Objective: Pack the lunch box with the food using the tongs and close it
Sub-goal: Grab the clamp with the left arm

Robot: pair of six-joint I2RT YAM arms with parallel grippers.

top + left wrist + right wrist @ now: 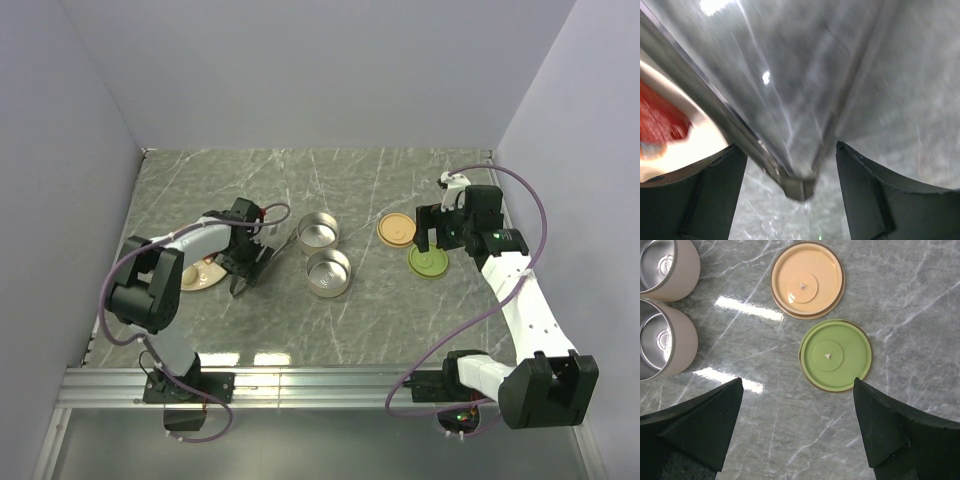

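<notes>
Fetching the tongs (276, 252), from above: left gripper (244, 280) low over them beside the plate (196, 284), tins (328, 289) empty. At the left wrist, with fingers (715, 200) parted astride their joined end, gripping nothing; next, likely opening wider. At the right wrist, with right gripper (797, 385) wide, empty, over the green lid (835, 356).

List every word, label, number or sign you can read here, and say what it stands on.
None can be read.
Steel tins: a stamped mark inside each base, too small and blurred to read.
Orange lid, green lid, tongs, plate: no lettering shows.
</notes>
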